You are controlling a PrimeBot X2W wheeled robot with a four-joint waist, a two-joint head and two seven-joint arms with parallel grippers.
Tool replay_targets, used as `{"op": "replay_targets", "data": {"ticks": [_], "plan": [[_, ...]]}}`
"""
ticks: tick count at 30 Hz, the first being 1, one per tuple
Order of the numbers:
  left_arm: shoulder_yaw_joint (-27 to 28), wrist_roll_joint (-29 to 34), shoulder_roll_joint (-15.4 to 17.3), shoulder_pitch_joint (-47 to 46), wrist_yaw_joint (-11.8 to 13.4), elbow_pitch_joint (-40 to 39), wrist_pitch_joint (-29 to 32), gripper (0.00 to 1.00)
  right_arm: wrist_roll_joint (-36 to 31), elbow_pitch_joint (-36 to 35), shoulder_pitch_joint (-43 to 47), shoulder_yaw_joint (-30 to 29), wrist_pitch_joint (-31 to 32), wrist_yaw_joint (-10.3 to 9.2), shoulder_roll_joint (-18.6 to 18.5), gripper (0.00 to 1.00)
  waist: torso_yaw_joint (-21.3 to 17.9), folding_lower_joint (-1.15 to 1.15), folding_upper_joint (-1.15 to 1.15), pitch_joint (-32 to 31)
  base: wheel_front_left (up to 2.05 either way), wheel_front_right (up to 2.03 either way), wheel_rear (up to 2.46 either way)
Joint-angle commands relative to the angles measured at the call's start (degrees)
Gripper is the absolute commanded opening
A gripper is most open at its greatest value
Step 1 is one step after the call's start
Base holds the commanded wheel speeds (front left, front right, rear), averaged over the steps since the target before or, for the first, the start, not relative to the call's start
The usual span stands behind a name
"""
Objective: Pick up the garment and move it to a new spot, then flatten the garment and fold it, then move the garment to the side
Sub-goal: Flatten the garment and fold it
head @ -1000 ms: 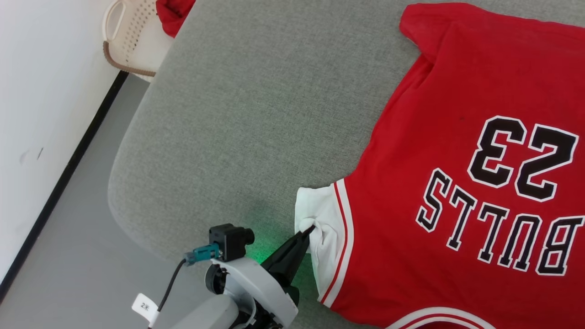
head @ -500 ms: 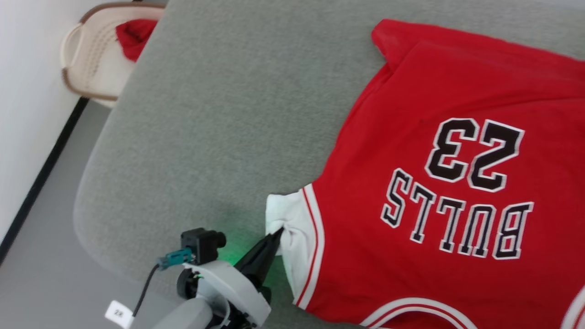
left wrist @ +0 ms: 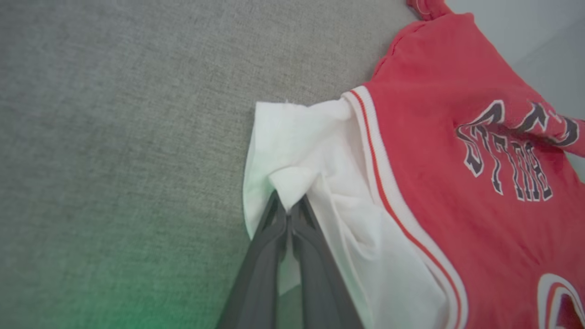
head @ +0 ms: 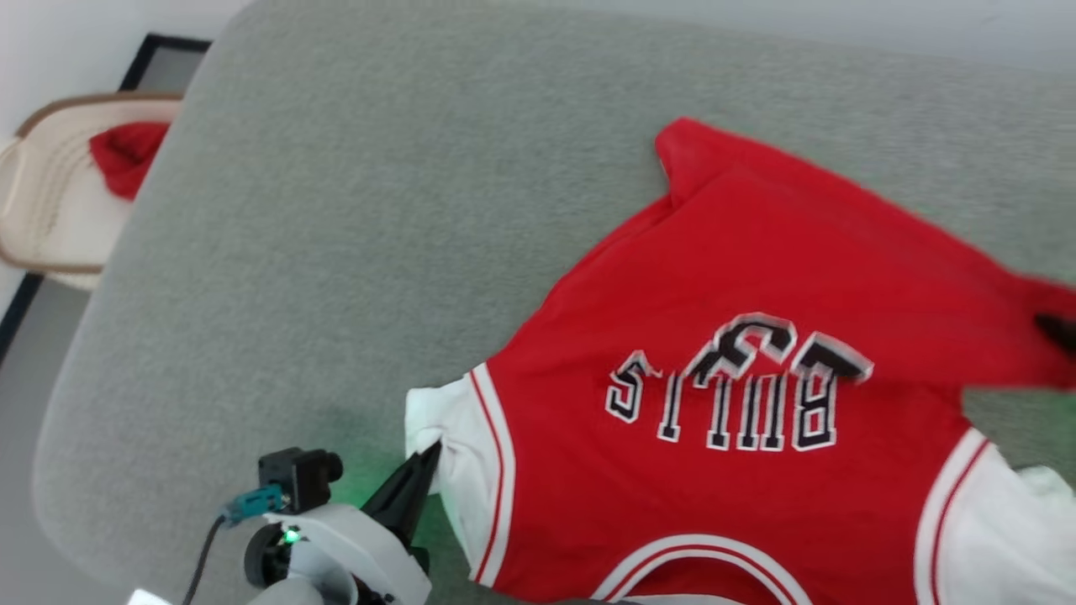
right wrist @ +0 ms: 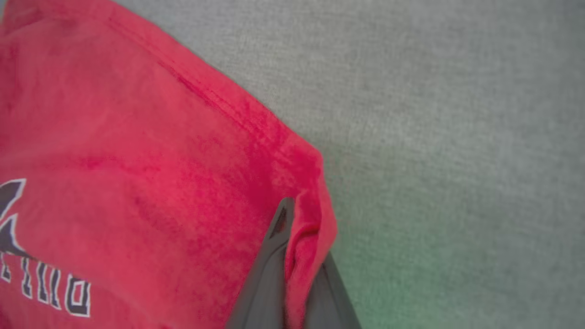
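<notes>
On the grey counter (head: 378, 210), right of the basket (head: 42, 218): the garment (head: 714, 504), partly lifted. Clamped at its basket-side white sleeve by the left claw (left wrist: 288, 208), at its far red edge by the right claw (right wrist: 297, 237).

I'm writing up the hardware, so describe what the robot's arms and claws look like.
Left claw: two long, dark, tapering fingers on a pale grey wrist shell with a black boxy module, teal plug, black cable and green light. Right claw: same dark fingers.

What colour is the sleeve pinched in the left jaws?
White sleeve, with red-striped trim where it joins the red garment. Clearest in the left wrist view.
</notes>
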Motion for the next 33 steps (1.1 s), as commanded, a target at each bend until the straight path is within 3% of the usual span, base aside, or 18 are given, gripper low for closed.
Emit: {"op": "replay_targets", "data": {"ticks": [1,12,20,21,22,23,33], "plan": [[0.0,-0.2,-0.1,0.5,0.4,0.1,0.2,0.0,0.5,-0.1,0.7,-0.4,-0.1,-0.06,0.1,0.0,-2.9,0.0,0.0,-2.3,0.0,0.0,0.0],[0.6,-0.8,3.9,3.8,3.9,-6.4,1.9,0.0,-0.5,-13.6,26.4,-12.3,-0.4,-0.06,9.1,0.0,-8.4,0.0,0.0,-4.9,0.0,0.0,0.0],[1.0,-1.1,5.5,4.8,4.9,-8.7,2.4,0.0,-2.4,-15.0,32.5,-15.3,-1.9,-0.06,14.1,0.0,-10.1,0.0,0.0,-5.0,0.0,0.0,0.0],[1.0,-1.2,5.6,4.9,4.9,-8.9,2.5,0.0,-2.5,-15.0,32.4,-15.3,-2.3,-0.06,14.4,0.04,-10.3,0.0,0.0,-5.0,0.0,0.0,0.0],[1.1,-1.2,5.8,4.9,4.9,-9.1,2.5,0.0,-2.8,-14.9,32.4,-15.2,-2.7,-0.06,14.6,0.31,-10.4,0.0,0.0,-5.0,0.0,0.0,0.0],[1.1,-1.3,5.9,4.9,5.0,-9.1,2.5,0.0,-3.2,-14.8,32.5,-15.1,-3.0,-0.06,14.7,1.0,-10.4,0.0,0.0,-5.0,0.0,0.0,0.0],[0.8,-1.3,5.9,5.0,4.8,-9.2,2.7,0.0,-3.0,-19.3,34.3,-13.5,-3.5,-0.06,12.7,1.0,-10.2,0.0,0.0,-5.5,0.0,0.0,0.0]]}}
